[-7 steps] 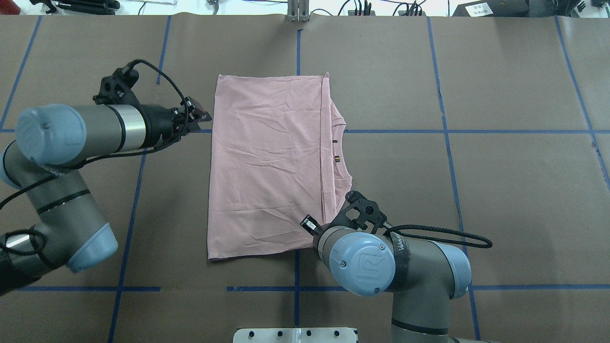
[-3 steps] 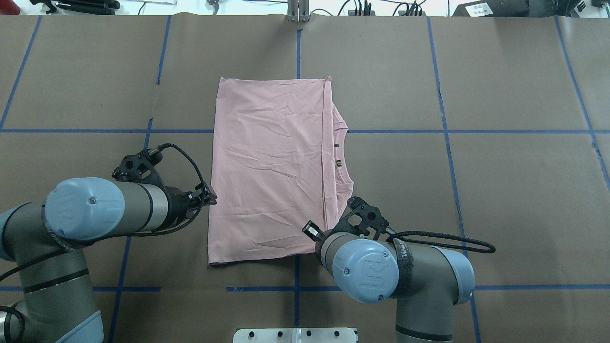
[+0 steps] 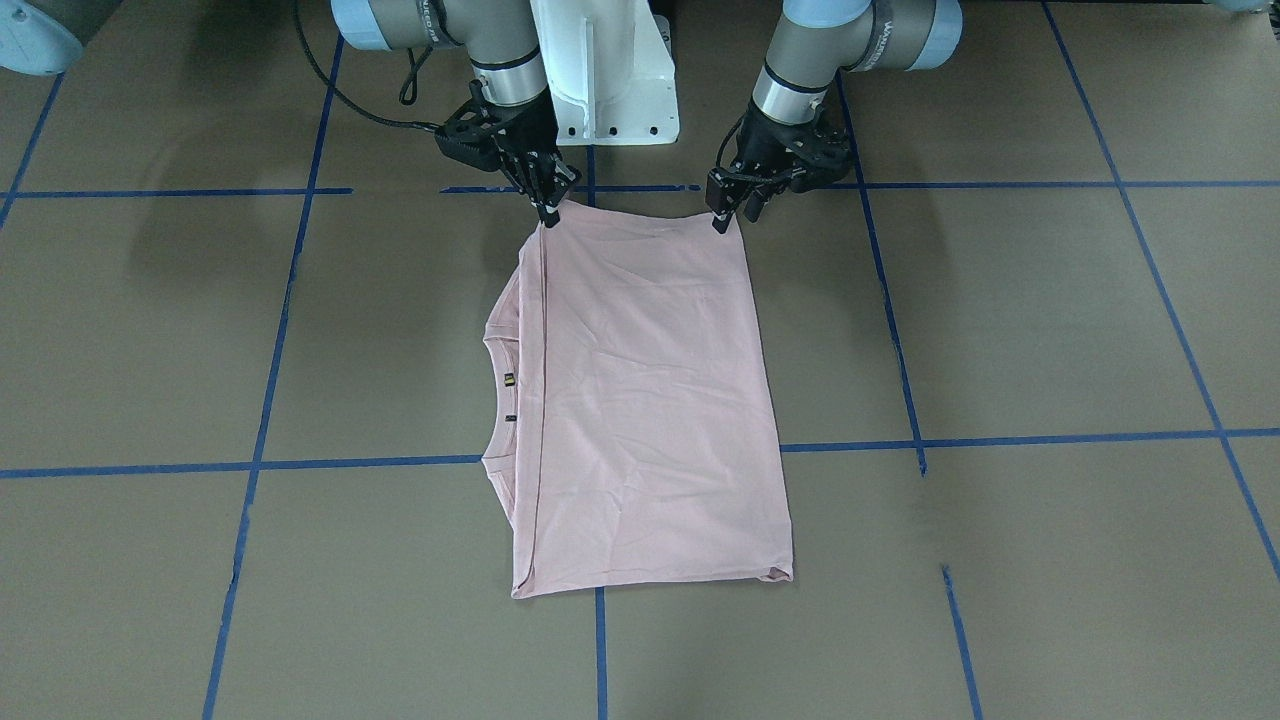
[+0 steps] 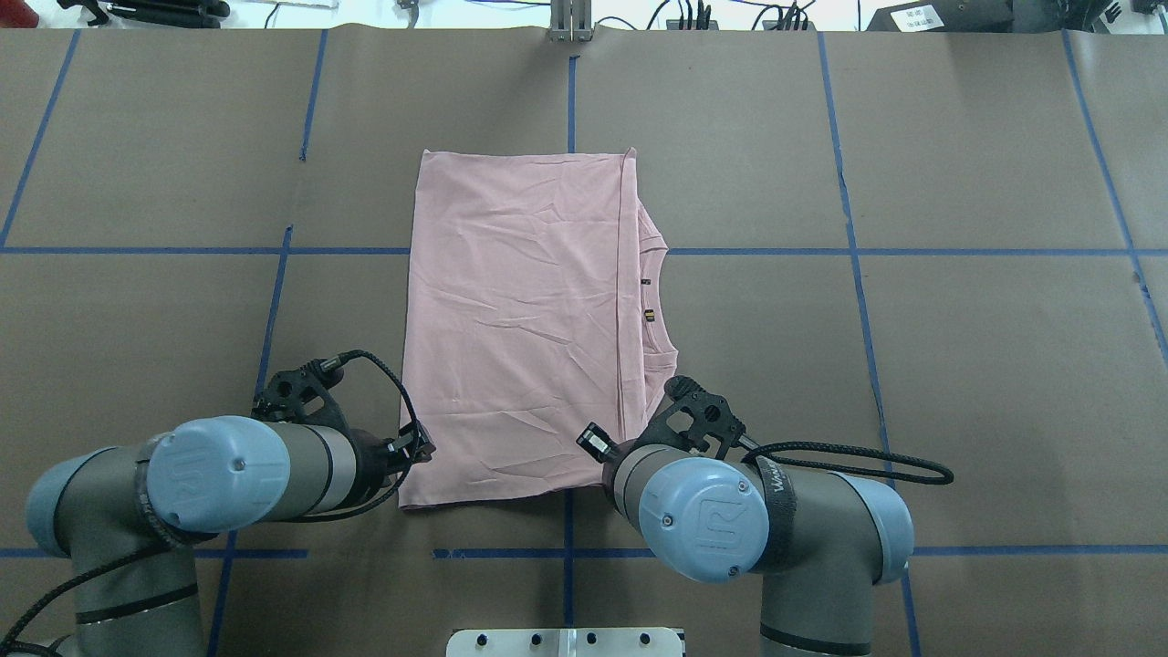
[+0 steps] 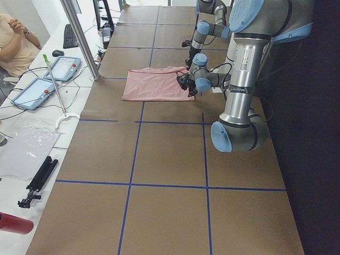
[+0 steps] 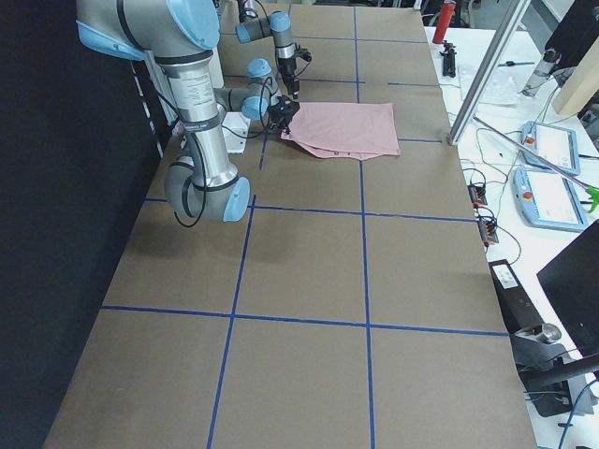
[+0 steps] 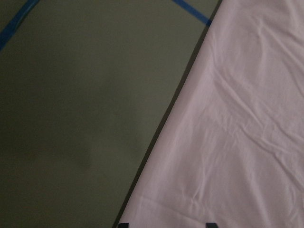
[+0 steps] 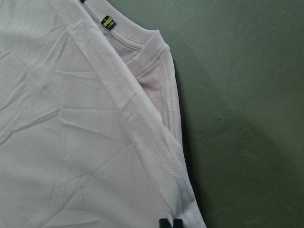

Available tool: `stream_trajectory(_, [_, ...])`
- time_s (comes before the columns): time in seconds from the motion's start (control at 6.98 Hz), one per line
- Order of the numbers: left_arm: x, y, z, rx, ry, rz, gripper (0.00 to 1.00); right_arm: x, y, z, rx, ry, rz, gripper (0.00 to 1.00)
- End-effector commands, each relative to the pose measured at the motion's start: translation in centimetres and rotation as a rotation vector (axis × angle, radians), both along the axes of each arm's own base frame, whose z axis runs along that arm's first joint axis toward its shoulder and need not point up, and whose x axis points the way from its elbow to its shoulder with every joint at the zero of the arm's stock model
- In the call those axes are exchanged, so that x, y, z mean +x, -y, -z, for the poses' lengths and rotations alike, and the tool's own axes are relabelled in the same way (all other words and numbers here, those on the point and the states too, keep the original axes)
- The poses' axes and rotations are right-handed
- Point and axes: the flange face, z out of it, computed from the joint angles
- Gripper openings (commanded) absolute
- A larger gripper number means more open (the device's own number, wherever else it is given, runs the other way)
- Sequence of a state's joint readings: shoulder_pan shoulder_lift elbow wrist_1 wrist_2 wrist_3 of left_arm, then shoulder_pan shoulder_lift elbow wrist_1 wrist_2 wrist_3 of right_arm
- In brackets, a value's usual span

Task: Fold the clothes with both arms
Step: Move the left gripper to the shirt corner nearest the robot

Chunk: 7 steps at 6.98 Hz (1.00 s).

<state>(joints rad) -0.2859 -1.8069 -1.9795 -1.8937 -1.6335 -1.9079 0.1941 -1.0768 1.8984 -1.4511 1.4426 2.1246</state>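
Observation:
The pale pink T-shirt (image 4: 520, 319) lies folded into a long rectangle on the brown table, plain side up, with its collar and small tag (image 4: 649, 316) peeking out on the right; the print is hidden. My left gripper (image 3: 733, 215) is open, its fingertips (image 7: 124, 224) spread over the shirt's near left corner (image 7: 237, 118). It also shows in the overhead view (image 4: 422, 450). My right gripper (image 3: 550, 212) is at the near right corner, its fingertips (image 8: 164, 222) pinched together on the shirt's folded edge (image 8: 71, 118).
Blue tape lines (image 4: 849, 274) grid the brown table cover. The white pedestal base (image 3: 610, 70) stands just behind the shirt's near edge. An operator (image 5: 16, 37) and control tablets (image 5: 61, 66) are beyond the table's far side.
My left arm has swung from the shirt's far left edge toward the robot, down to its near left corner. The right arm has hardly moved.

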Motion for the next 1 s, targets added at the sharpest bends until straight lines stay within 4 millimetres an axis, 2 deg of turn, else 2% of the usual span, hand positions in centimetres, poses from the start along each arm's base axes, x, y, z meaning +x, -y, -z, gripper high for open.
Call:
stream_trajectory(0.0, [1.4,-1.5,-1.4,-0.011,0.029,-0.027,0.59,0.3,0.0,0.3,0.001,0.008,0.0,0.0])
stream_trajectory(0.14, [1.4,-1.5,-1.8,0.002,0.04,-0.01,0.59,0.3,0.0,0.3,0.002,0.008,0.001,0.0])
stream_trajectory(0.29, [2.1,-2.5,-2.1,0.001,0.046,-0.03,0.57,0.3,0.0,0.3,0.002,0.008,0.001,0.0])
stream_trajectory(0.43, [2.2,-2.7,-2.0,0.002,0.045,-0.034,0.52,0.3,0.0,0.2,0.001,0.007,0.0,0.0])
stream_trajectory(0.57, [2.2,-2.7,-1.9,0.003,0.043,-0.032,0.39,0.3,0.0,0.4,0.003,0.009,0.003,0.0])
stream_trajectory(0.72, [1.8,-2.7,-1.5,0.003,0.034,-0.031,0.0,0.6,0.0,0.7,0.006,0.016,0.002,0.0])
stream_trajectory(0.86, [1.8,-2.7,-1.5,0.002,0.036,-0.031,0.0,0.9,-0.1,0.4,0.004,0.013,0.004,0.0])
